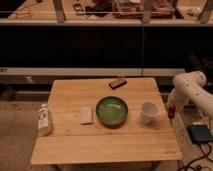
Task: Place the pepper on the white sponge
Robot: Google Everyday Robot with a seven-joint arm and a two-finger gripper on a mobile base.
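gripper (171, 112) is out at the right edge of the table (100, 147), just beside the white cup (149, 110), and there's the pepper (171, 115), a small dark-red sliver hanging at its tip. nothing under it to lie on, so the fingers read as closed down on it, pinched narrow with only the pepper between them. by my read it's a light, thin thing, a bit soft and smooth-skinned, so it could swivel or slip in the pinch. a hold across the middle of its length is the safe bet, and gentle pressure should do. the white sponge (86, 115) lies flat well across the table, just left of the green bowl (112, 110). bowl and cup both sit between pepper and sponge, so the drop needs to be low, or the pepper rolls off.
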